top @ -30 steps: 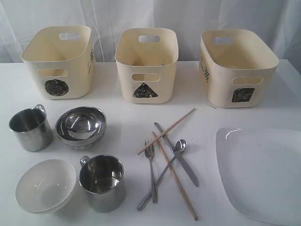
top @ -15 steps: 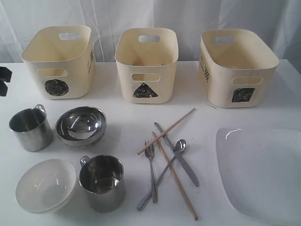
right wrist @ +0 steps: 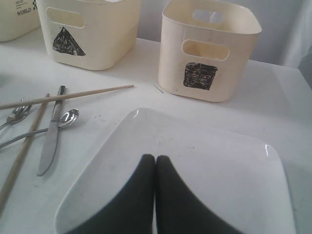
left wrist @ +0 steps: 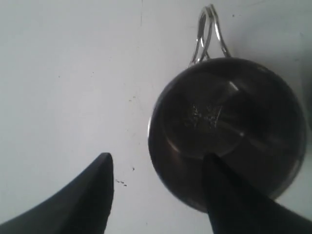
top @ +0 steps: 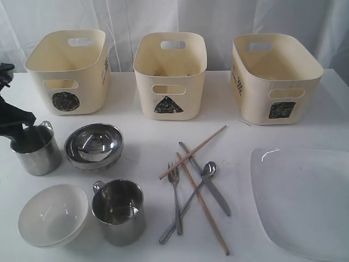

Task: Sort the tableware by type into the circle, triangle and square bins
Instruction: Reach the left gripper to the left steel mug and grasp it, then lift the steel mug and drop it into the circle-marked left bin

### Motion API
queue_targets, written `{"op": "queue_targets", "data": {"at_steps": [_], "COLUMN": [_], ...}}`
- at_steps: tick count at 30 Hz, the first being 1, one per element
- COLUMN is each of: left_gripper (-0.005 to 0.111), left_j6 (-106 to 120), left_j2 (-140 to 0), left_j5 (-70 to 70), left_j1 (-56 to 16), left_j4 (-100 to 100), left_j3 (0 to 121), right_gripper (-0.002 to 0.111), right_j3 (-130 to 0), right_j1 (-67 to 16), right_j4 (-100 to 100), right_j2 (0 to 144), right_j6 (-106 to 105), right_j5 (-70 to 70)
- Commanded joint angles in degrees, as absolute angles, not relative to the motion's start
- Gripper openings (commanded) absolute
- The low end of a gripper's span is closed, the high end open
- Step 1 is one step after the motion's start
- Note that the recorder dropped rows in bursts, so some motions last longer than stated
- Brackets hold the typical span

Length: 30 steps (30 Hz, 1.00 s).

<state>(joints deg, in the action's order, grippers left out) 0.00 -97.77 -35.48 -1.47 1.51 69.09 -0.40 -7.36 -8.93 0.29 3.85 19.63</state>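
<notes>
My left fingers (left wrist: 90, 197) point down, spread wide astride the rim of the steel handled mug (left wrist: 224, 122) at the white surface's (left wrist: 58, 73) left, gripping nothing. My right fingers (right wrist: 170, 195), pressed together and empty, hover over the large white squarish plate (right wrist: 219, 156).

Bins (top: 169, 73), bowls (top: 94, 143) and cutlery (top: 175, 199) are borne by the white table (top: 136, 112); a mug (top: 37, 153) is placed beneath the left gripper (left wrist: 157, 165).

"WORLD" on cream bin (right wrist: 18, 24)
</notes>
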Motion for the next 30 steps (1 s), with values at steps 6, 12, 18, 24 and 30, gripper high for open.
{"op": "queue_targets", "data": {"at_steps": [6, 12, 18, 24, 30], "left_gripper": [0.033, 0.0, 0.0, 0.0, 0.001], "left_j6": [0.4, 1.9, 4.5, 4.8, 4.5], "left_j2": [-107.0, -102.9, -93.0, -97.1, -110.3], "left_j5": [-25.3, -27.2, -27.6, -24.4, -20.3], "left_j1": [-1.4, -1.4, -1.4, -1.4, -1.4], "left_j4": [2.2, 6.7, 7.9, 6.7, 5.8], "left_j3": [69.3, 71.7, 81.2, 96.9, 107.8], "right_gripper": [0.0, 0.0, 0.0, 0.0, 0.0], "right_j3": [0.0, 0.0, 0.0, 0.0, 0.0], "right_j1": [-7.5, -7.5, -7.5, -7.5, -7.5], "right_j4": [-8.8, -8.8, -8.8, -8.8, -8.8], "right_j2": [0.0, 0.0, 0.0, 0.0, 0.0], "right_j6": [3.6, 3.6, 3.6, 3.6, 3.6], "right_j5": [19.2, 19.2, 19.2, 19.2, 19.2]}}
